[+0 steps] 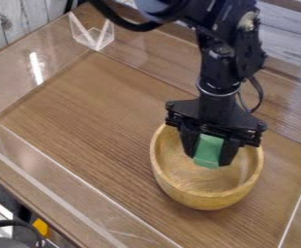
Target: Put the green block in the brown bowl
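The black gripper [214, 153] points straight down over the brown bowl [167, 178], a round tan wooden bowl at the right of the table. Its two fingers are shut on the green block [212, 150], a small bright green bar held upright between them. The block's lower end hangs inside the bowl's rim, above the bowl's floor; whether it touches the wood I cannot tell. The arm rises from the gripper toward the top of the view.
The bowl stands on a wood-grain table [88, 107]. A clear plastic stand [95, 37] sits at the back left. A pale strip runs along the table's front left edge [37, 184]. A light plank wall lies behind at the upper right.
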